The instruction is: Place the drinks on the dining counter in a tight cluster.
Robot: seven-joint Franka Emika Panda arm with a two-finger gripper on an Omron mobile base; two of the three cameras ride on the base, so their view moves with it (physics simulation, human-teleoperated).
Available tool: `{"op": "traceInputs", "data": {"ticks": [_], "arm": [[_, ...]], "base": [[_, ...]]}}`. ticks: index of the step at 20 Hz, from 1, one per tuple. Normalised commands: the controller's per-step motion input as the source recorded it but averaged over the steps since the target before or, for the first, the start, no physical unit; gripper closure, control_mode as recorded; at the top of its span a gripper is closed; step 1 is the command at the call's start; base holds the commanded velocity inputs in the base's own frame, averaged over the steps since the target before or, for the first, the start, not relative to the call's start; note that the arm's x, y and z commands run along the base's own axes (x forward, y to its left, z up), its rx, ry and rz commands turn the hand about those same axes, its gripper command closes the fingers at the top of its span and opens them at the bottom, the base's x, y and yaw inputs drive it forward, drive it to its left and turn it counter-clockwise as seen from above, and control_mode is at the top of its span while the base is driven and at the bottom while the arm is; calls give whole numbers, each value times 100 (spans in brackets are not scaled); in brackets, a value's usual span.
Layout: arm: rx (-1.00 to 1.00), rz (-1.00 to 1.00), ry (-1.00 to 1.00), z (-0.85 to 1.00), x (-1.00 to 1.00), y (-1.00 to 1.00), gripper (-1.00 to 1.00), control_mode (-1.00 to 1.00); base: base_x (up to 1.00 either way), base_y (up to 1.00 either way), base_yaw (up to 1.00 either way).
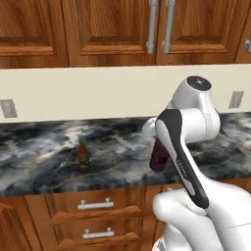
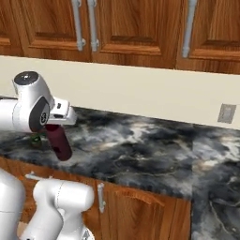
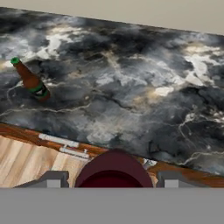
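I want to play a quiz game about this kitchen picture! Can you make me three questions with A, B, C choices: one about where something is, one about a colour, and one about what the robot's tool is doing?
1. Where does the slim brown beer bottle with the green label stand?
A. On the black-and-grey marbled stone counter
B. On the floor
C. Inside a drawer

2. What colour is the wide bottle at the tool?
A. Yellow
B. Dark maroon
C. White

3. What is the tool doing?
A. Hanging empty
B. Pulling a drawer handle
C. Gripping the maroon bottle

Answers: 1 A, the beer bottle stands upright on the stone top. 2 B, it looks dark maroon in both base views. 3 C, the hand view shows the maroon bottle between the two finger tips, lifted off the counter.
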Motion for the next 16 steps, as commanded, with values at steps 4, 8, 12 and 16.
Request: {"op": "traceInputs", "data": {"ticks": [4, 8, 12, 16], "arm": [[0, 0, 0, 0, 0, 0, 100, 100], [0, 0, 0, 0, 0, 0, 100, 100], [0, 0, 0, 0, 0, 0, 100, 100], [0, 0, 0, 0, 0, 0, 100, 100]], "base": [[-31, 22, 81], [-33, 13, 83], [-44, 18, 83], [-56, 16, 81]]}}
